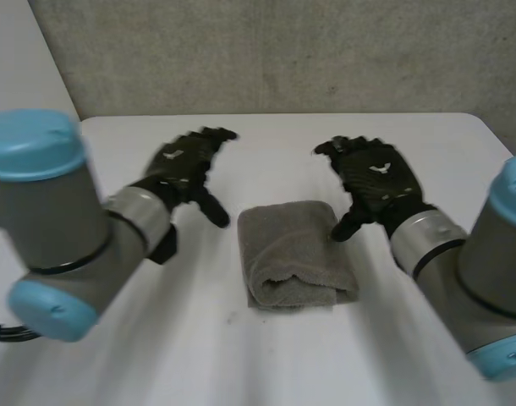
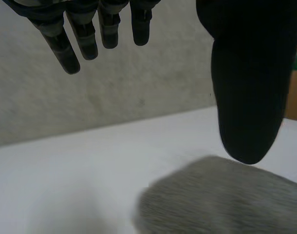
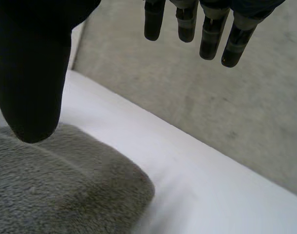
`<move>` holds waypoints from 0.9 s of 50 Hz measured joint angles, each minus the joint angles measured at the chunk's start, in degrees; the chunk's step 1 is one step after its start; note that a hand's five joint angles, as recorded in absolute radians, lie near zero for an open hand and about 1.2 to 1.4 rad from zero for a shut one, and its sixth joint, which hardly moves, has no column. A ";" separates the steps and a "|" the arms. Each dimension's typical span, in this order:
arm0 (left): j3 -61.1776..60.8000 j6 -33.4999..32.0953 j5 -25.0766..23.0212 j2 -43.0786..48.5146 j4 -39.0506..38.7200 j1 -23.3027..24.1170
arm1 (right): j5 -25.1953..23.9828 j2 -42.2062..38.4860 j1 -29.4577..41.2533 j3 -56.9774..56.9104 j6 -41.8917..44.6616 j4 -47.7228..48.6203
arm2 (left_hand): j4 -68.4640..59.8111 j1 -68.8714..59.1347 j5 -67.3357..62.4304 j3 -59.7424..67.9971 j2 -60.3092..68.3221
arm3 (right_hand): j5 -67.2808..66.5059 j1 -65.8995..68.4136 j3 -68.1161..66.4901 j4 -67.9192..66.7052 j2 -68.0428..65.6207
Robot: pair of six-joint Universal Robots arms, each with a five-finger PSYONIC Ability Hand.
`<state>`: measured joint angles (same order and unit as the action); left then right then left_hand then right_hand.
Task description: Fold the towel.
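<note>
A grey towel [image 1: 292,252] lies folded into a small thick bundle in the middle of the white table [image 1: 266,355]. My left hand [image 1: 183,165] hovers to its left, fingers straight and spread, holding nothing. My right hand [image 1: 372,179] hovers to its right, also spread, its thumb pointing down close to the towel's right edge. In the left wrist view the towel [image 2: 226,200] lies below the thumb [image 2: 248,92], apart from it. In the right wrist view the towel [image 3: 61,185] lies under the thumb [image 3: 34,73], with the fingers [image 3: 207,29] held straight above the table.
A grey wall [image 1: 283,51] runs behind the table's far edge. Bare table surface lies on all sides of the towel, and both grey forearms reach in from the near corners.
</note>
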<state>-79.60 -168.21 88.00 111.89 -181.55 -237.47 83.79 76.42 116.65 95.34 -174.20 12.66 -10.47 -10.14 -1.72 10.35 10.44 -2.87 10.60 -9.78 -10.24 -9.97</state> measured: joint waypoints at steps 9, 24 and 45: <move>17.95 1.50 9.23 17.31 11.51 9.75 | -7.02 -2.81 -5.81 -1.76 -6.18 -7.66 | 0.00 0.00 0.00 0.09 0.06 | -0.02 -0.10 0.00 0.00 0.24; 17.11 0.72 19.39 25.11 12.99 11.69 | -10.57 -17.28 -4.89 -7.56 -3.81 -10.49 | 0.26 0.18 0.00 -0.18 -0.35 | -0.02 -0.20 0.00 -0.03 0.24; 13.22 0.21 18.20 -2.53 13.29 4.61 | -0.71 0.56 -4.57 -19.46 -0.64 -12.19 | 0.73 0.19 0.00 -0.63 -0.86 | -0.02 -0.22 0.26 -0.03 0.24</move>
<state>-66.38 -168.00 106.20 109.36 -168.26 -232.86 83.08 76.97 112.08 75.88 -174.84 0.46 -9.74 -9.95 -1.72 9.72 9.58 -2.89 10.38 -9.52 -10.27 -9.72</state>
